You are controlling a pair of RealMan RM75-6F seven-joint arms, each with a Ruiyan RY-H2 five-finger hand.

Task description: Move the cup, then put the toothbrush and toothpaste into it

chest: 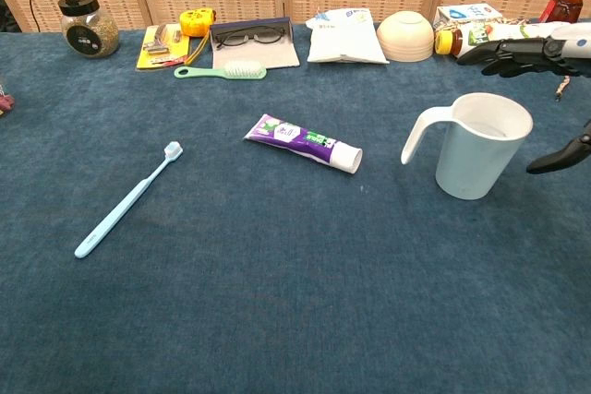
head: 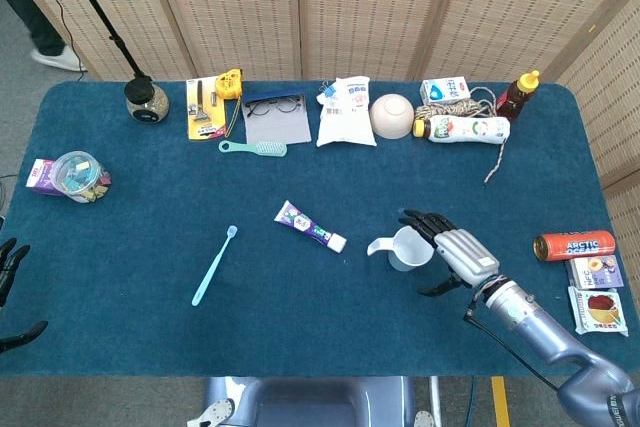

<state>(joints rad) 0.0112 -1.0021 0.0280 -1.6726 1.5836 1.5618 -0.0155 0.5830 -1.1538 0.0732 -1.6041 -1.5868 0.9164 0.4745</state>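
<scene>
Right of centre, head view: cup (head: 409,248), upright, handle pointing left. Right hand (head: 452,255) alongside, fingers spread, holding nothing. Advice: wrap the body opposite the handle, squarely, before lifting.

Bare cloth all round the cup (chest: 480,145) except right side, where right hand (head: 455,252) crowds it, fingers spread.
</scene>
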